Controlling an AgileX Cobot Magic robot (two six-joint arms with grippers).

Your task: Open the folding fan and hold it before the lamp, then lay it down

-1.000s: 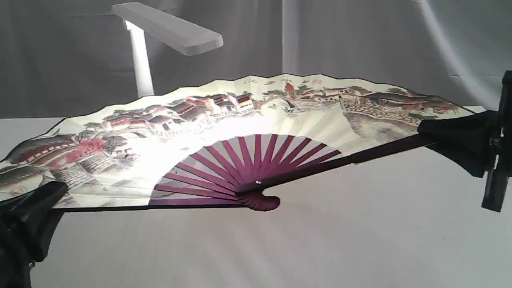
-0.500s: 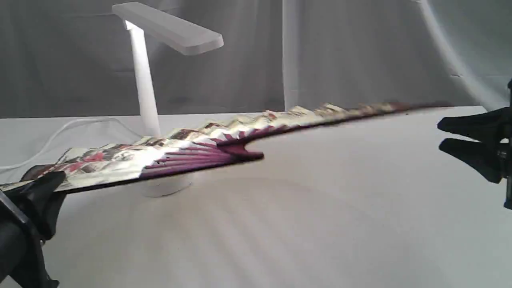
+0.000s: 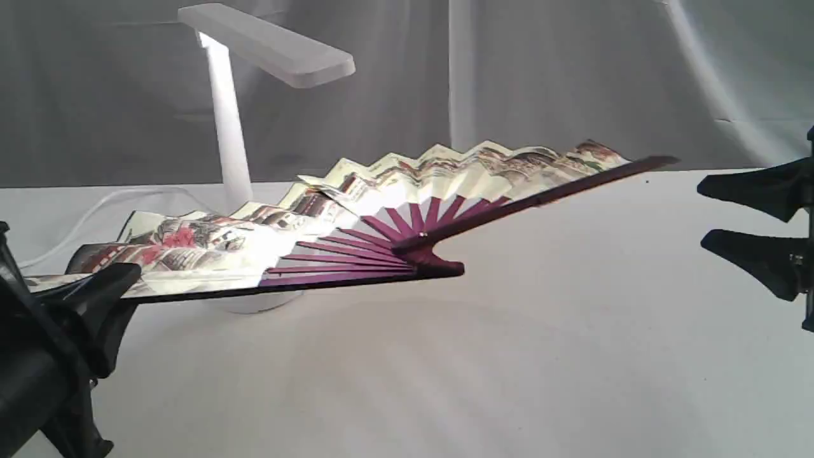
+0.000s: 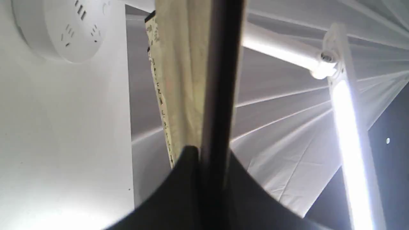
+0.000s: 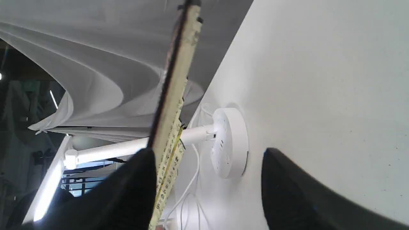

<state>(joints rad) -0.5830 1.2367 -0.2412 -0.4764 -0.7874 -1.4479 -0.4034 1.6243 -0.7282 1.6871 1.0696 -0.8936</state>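
The folding fan point(image 3: 356, 210) is half spread, its cream painted leaf bunched in zigzag folds over purple ribs. Its pivot hangs well above the table. My left gripper point(image 3: 124, 280) is shut on the fan's left guard; the left wrist view shows the dark guard point(image 4: 220, 95) pinched between the black fingers point(image 4: 179, 191). The right guard point(image 3: 572, 187) sticks up free toward the right. My right gripper point(image 3: 701, 213) stands open just beyond its tip, nothing between the jaws. The white lamp point(image 3: 267, 41) stands behind the fan, its base point(image 3: 254, 304) partly hidden.
The white table point(image 3: 509, 356) runs in front of and to the right of the fan. A grey curtain point(image 3: 572, 76) hangs behind. The lamp's white cord point(image 3: 95, 207) trails off to the left. The lamp's round base point(image 5: 230, 143) shows in the right wrist view.
My right gripper has opened and let go of the right guard. The fan dropped from its upright spread, and its leaf has partly folded together. The left gripper kept its hold.
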